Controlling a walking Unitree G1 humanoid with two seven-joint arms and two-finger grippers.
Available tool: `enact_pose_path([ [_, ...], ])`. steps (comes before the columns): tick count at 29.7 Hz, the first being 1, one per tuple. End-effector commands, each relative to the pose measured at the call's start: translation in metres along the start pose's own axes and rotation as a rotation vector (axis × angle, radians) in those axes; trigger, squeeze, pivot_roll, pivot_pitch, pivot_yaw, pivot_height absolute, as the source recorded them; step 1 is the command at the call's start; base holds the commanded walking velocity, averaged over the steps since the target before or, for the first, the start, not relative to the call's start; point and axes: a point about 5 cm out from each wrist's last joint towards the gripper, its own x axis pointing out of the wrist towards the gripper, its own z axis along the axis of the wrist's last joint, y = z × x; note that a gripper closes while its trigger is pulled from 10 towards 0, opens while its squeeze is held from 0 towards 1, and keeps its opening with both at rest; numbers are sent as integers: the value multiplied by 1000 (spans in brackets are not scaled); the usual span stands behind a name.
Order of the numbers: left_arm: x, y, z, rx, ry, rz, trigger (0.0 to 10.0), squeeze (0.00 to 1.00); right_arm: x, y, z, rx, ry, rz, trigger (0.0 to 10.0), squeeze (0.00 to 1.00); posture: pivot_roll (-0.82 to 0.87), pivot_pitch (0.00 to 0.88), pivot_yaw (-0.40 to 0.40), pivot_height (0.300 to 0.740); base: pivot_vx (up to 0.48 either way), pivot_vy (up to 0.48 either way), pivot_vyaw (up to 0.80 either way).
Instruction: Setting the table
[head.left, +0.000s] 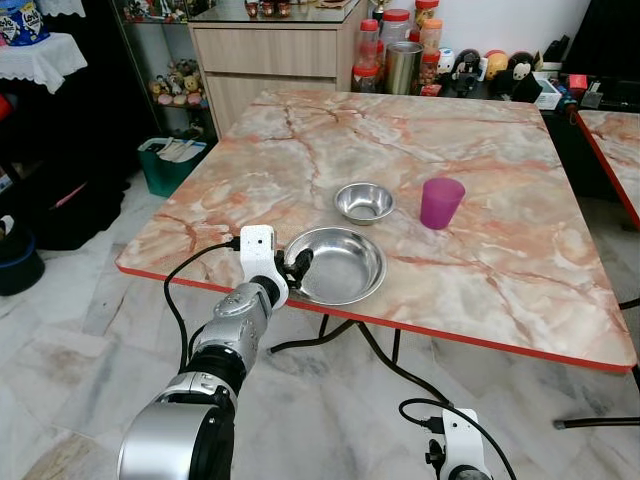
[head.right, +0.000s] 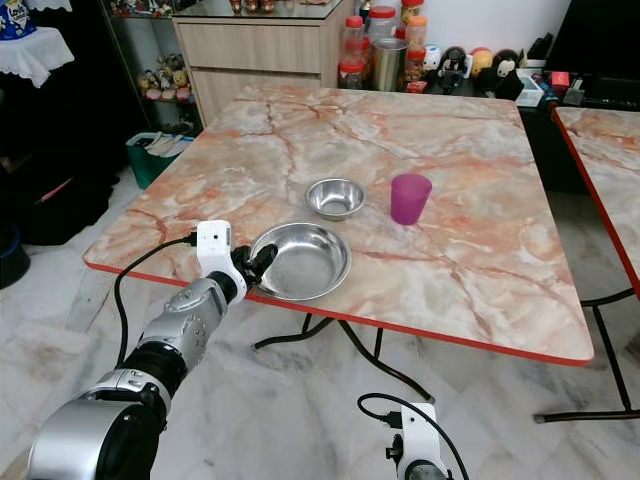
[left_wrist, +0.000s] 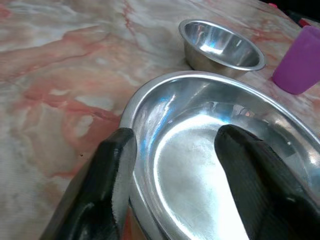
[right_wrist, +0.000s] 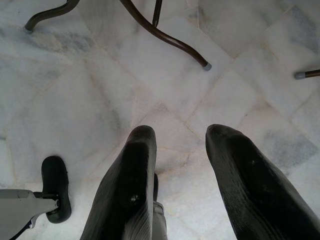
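At the near edge of the marble table, my left gripper straddles the rim of the wide steel plate, one finger inside and one outside. Just beyond sit a small steel bowl and a purple cup. My right gripper hangs spread over the floor.

The robot had silver arms, white wrist blocks, looping black cables and long black fingers.
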Motion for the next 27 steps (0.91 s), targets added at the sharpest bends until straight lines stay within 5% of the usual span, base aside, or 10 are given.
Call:
enact_pose_path([
  [1, 0, 9, 8, -19, -19, 44, 10000, 1000, -1, 1, -4, 11, 12, -2, 10000, 0, 44, 0, 47, 740, 0, 0, 0],
  [3, 0, 13, 10, -34, -32, 67, 10000, 1000, -1, 1, -4, 10, 11, -2, 10000, 0, 46, 0, 46, 740, 0, 0, 0],
  [4, -1, 16, 12, -39, -39, 78, 10000, 0, -1, 1, -3, 10, 11, -2, 10000, 0, 47, 0, 46, 740, 0, 0, 0],
  [8, -2, 22, 13, -30, -38, 104, 10000, 0, -1, 1, -4, 7, 12, -1, 10000, 0, 49, 0, 43, 740, 0, 0, 0],
  [10, -5, 33, 14, -98, -44, 164, 10000, 0, -1, 1, -4, 5, 14, 0, 10000, 0, 45, 0, 44, 740, 0, 0, 0],
  [27, -6, 37, 10, -131, 18, 107, 10000, 0, -1, 1, -4, 13, 15, -2, 10000, 0, 40, 0, 49, 740, 0, 0, 0],
])
